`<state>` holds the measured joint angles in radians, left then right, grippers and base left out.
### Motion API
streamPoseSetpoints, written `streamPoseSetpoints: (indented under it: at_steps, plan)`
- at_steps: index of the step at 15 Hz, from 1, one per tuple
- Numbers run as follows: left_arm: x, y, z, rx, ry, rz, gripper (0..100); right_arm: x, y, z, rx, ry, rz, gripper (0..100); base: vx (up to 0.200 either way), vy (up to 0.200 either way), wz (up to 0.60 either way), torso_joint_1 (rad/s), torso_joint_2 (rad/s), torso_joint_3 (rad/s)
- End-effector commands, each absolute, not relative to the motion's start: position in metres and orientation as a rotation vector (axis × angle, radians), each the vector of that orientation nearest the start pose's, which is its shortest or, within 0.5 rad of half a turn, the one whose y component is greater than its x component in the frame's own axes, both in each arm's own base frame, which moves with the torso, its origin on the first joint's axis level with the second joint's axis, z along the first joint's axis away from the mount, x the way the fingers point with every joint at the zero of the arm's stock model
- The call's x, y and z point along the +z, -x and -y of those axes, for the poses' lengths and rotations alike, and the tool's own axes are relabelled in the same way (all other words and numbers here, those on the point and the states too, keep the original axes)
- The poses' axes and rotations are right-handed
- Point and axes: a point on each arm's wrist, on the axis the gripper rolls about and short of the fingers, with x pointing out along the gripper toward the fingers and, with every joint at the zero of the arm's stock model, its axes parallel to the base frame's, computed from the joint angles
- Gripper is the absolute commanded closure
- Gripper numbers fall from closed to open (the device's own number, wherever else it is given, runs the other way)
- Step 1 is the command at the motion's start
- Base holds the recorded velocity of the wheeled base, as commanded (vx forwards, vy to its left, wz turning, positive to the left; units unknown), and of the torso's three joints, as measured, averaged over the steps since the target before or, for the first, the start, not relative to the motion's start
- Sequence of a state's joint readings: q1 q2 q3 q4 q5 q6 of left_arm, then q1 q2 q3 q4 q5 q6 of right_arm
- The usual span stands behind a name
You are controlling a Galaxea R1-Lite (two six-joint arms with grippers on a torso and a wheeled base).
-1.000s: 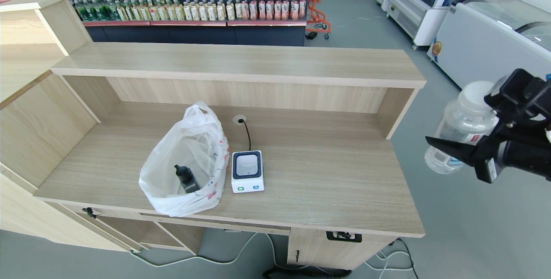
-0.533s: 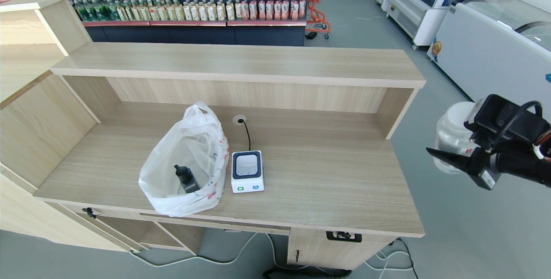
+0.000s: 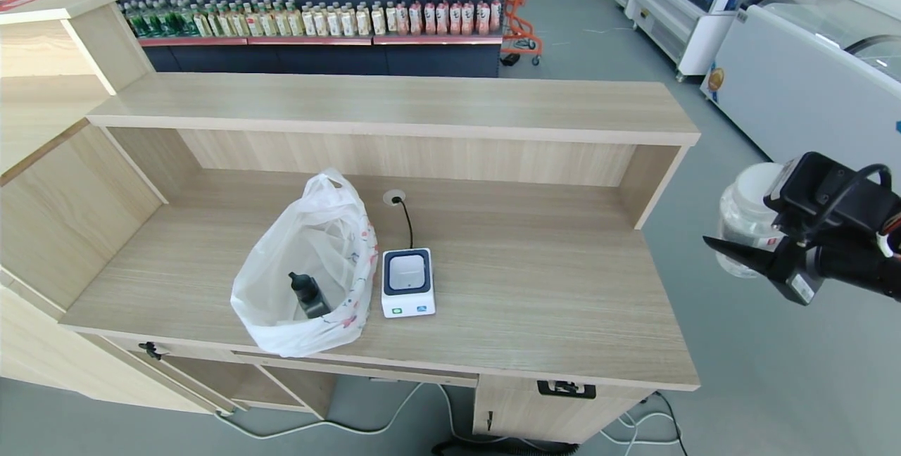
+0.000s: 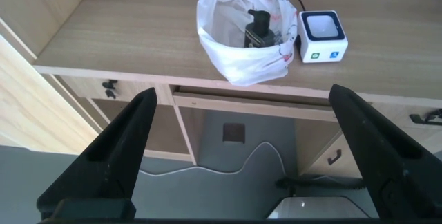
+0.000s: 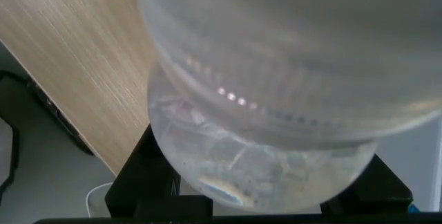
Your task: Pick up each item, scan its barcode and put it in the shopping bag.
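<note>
- Head view: the right gripper (image 3: 753, 248) hangs out past the table's (image 3: 549, 301) right edge, over the floor and well apart from everything on the table.
- Its jaws are clamped on a clear bottle (image 3: 742, 220) with a white cap. The bottle is held about upright, cap uppermost, with one dark jaw crossing its lower body.
- In the right wrist view the clear bottle (image 5: 276, 113) sits close against the camera, with a dark jaw at either side of its rounded end and the table's wood grain beyond it.
- The shopping bag (image 3: 260, 287) stands open on the table near the front edge, left of the middle.
- A dark bottle (image 3: 307, 295) stands inside the bag.
- The scanner (image 3: 407, 281), a white box with a dark-framed window, sits just beside the bag on its right. Its cable (image 3: 406, 220) runs to a hole near the table's back edge.
- In the left wrist view the left gripper (image 4: 243, 96) is out in front of the table's front edge and higher than the tabletop. Its jaws are spread wide with nothing between them.
- Beyond them that view shows the shopping bag (image 4: 228, 65) and the scanner (image 4: 322, 35).
</note>
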<state>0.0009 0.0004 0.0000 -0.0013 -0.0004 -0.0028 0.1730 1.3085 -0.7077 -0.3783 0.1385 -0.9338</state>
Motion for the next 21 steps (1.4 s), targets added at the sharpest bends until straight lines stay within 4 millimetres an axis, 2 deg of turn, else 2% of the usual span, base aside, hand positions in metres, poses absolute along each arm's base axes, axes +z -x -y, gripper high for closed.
streamPoseSetpoints:
  at_steps: [1, 7, 8, 9, 11, 15, 17, 21]
  plan:
    - [0.075, 0.023, 0.000, 0.000, 0.003, 0.000, 0, 0.228, -0.213, -0.041, 0.398, 0.929, -0.053, 100, 0.000, 0.200, 0.00, 0.002, 0.00, -0.002]
    - [0.076, 0.023, 0.000, 0.000, 0.003, 0.002, 0, 0.207, -0.258, -0.058, 0.496, 0.915, 0.028, 100, 0.000, 0.200, 0.00, 0.003, 0.00, 0.001]
    - [0.076, 0.023, 0.000, 0.000, 0.003, 0.002, 0, 0.199, -0.274, -0.067, 0.550, 0.906, 0.078, 100, 0.000, 0.200, 0.00, 0.002, 0.00, 0.002]
    - [0.076, 0.023, 0.000, 0.000, 0.003, 0.002, 0, 0.197, -0.280, -0.070, 0.572, 0.903, 0.098, 100, 0.000, 0.200, 0.00, 0.002, 0.00, 0.002]
    - [0.076, 0.023, 0.000, 0.000, 0.003, 0.003, 0, 0.187, -0.306, -0.085, 0.641, 0.895, 0.178, 100, 0.000, 0.200, 0.00, 0.005, 0.00, 0.000]
    - [0.076, 0.023, 0.000, 0.000, 0.003, 0.003, 0, 0.165, -0.339, -0.106, 0.745, 0.885, 0.287, 100, 0.000, 0.200, 0.00, 0.001, 0.00, 0.002]
    - [0.076, 0.023, 0.000, 0.000, 0.002, 0.002, 0, 0.156, -0.351, -0.110, 0.789, 0.876, 0.336, 100, 0.000, 0.100, 0.00, 0.001, 0.00, 0.001]
    - [0.076, 0.023, 0.000, 0.000, 0.002, 0.002, 0, 0.132, -0.368, -0.102, 0.809, 0.872, 0.353, 100, 0.000, 0.000, 0.00, 0.000, 0.00, 0.000]
